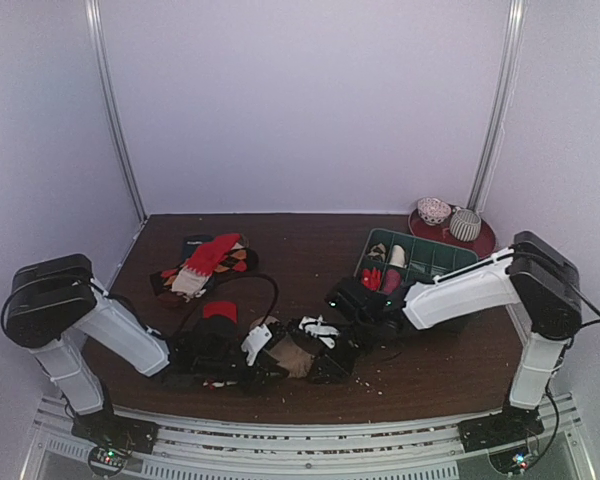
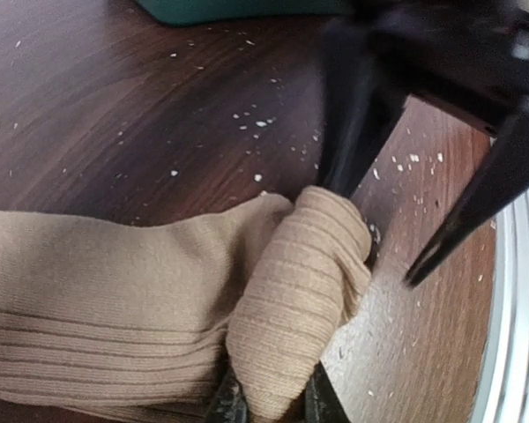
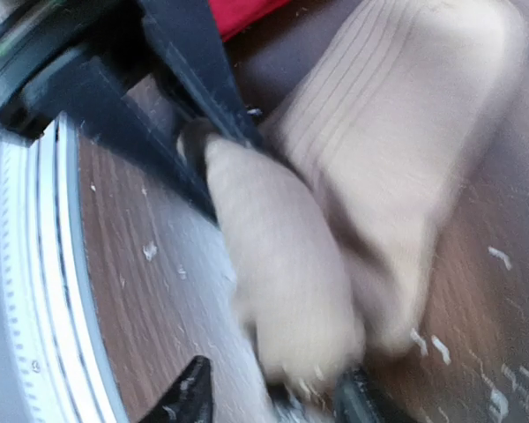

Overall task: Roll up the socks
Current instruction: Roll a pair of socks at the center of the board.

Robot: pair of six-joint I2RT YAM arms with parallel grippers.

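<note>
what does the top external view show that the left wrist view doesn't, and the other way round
Only the top external view: the left arm and right arm whole, the red sock in a pile at the back left, and a red plate with two bowls at the back right.

Only the left wrist view: the ribbed knit of the tan sock, its rolled end pinched in the left gripper, and the right gripper open right by the roll.

Both: the tan sock, the dark wooden table and white specks on it.
</note>
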